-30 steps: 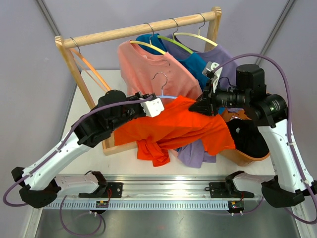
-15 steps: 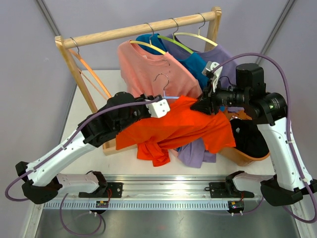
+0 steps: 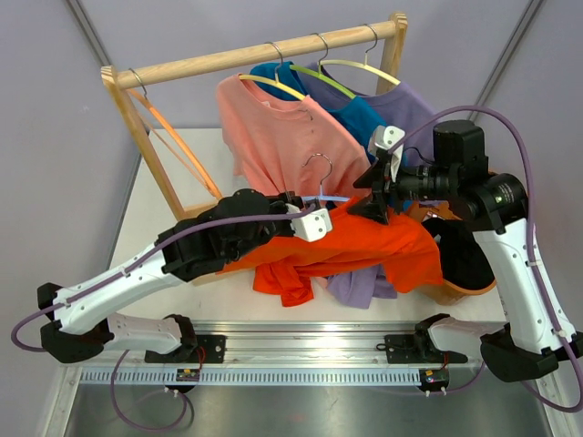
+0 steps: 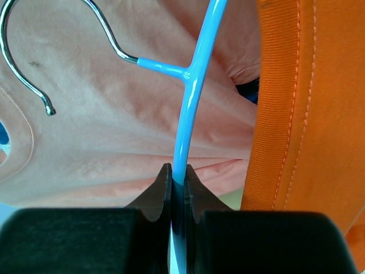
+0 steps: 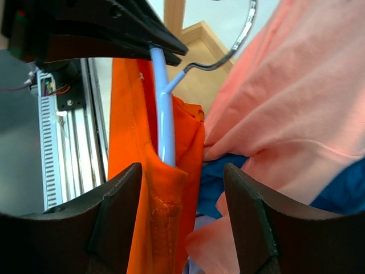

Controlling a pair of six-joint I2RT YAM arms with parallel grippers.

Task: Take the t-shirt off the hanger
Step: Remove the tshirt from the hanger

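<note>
The orange t-shirt hangs crumpled from a light blue hanger with a metal hook, held in the air in front of the rack. My left gripper is shut on the hanger's blue bar, just below the hook junction. The shirt's ribbed edge runs down the right of the left wrist view. My right gripper stands open. Its fingers straddle the bunched orange fabric where the blue bar goes into it, without pinching it.
A wooden rack behind carries a pink shirt, a blue one and a purple one on hangers, plus a bare orange hanger. A brown basket with dark cloth sits at the right. A purple garment lies under the orange shirt.
My left gripper has carried the hanger to the right, close to the right gripper. The right gripper's jaws, nearly shut before, have sprung open. The orange shirt has bunched up rightward.
</note>
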